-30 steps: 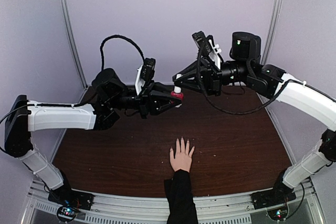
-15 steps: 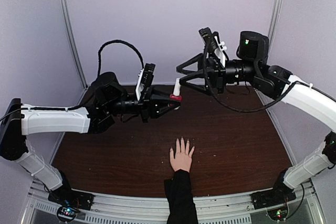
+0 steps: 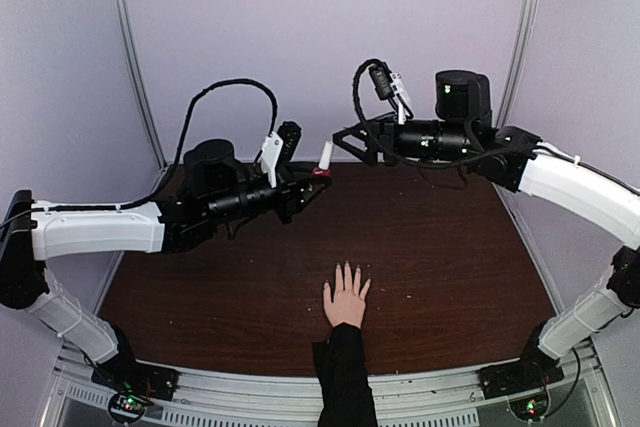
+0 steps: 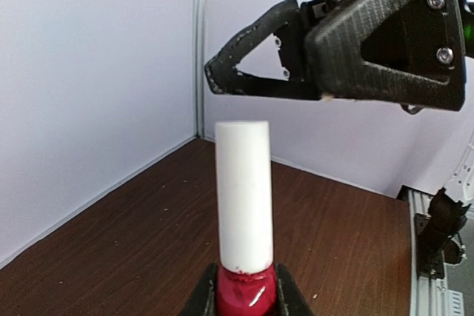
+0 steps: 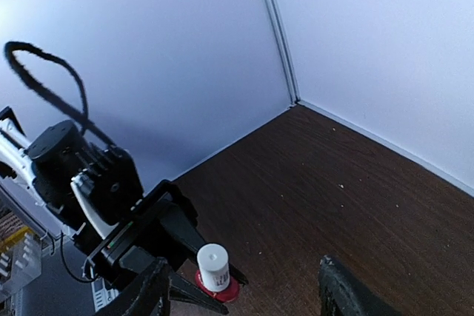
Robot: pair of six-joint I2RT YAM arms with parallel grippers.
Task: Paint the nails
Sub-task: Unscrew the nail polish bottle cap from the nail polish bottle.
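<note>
Red bottle (image 4: 246,291) clamped in left pincer (image 3: 316,178); right pincer (image 3: 342,142) released cap (image 4: 243,194), seemingly spread clear

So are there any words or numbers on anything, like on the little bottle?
No text can be read anywhere.
The bottle has a white cap with faint dark marks in the right wrist view, too blurred to read.
Nothing else shows any writing.

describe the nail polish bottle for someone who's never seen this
Above the brown table's far half, the two arms nearly meet. The left gripper clamps a small red bottle with a tall white cap, the only thing either arm holds.
</note>
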